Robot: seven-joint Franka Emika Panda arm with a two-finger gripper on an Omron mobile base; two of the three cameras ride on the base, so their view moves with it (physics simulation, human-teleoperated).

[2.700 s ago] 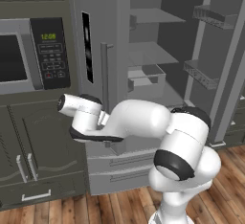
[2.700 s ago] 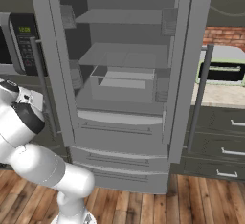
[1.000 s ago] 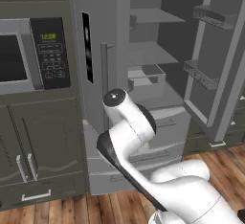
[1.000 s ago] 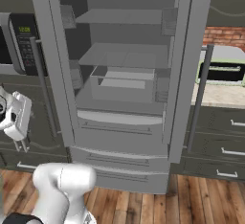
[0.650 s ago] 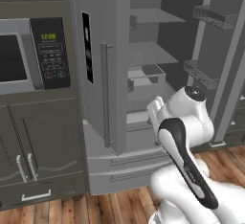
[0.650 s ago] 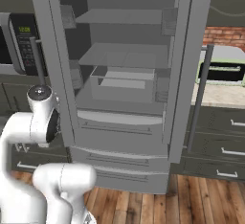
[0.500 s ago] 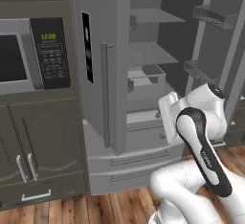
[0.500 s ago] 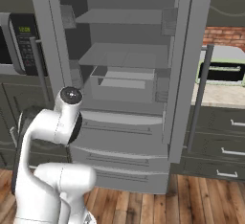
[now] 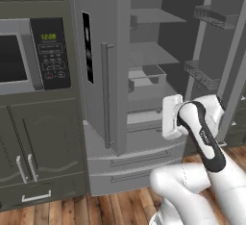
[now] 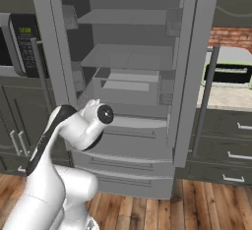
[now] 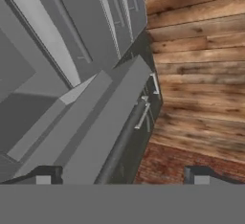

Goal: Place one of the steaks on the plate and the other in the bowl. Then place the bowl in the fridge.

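Note:
The tall grey fridge (image 9: 120, 137) stands open in front of me, its shelves (image 10: 128, 57) and inner drawer (image 9: 146, 77) bare. The black dispenser panel (image 9: 87, 47) and a long handle (image 9: 105, 94) sit on the left door. My white hand (image 9: 171, 117) hangs before the lower right of the fridge opening. In the hand view my gripper (image 11: 123, 176) is open, with nothing between its dark fingertips (image 11: 45, 175), and it looks along grey fridge panels toward the floor. The steaks, the plate and the bowl are out of view.
A dark built-in microwave (image 9: 29, 56) sits left of the fridge above dark cabinets (image 9: 38, 156). The open right door carries shelves (image 9: 211, 17). To the right are a counter with a pale green oven (image 10: 231, 71) and drawers (image 10: 231, 145). The floor (image 9: 120, 205) is wood.
The arm has swung from the left of the fridge front across to its right side. The gripper has stayed open and empty. The fridge has not changed.

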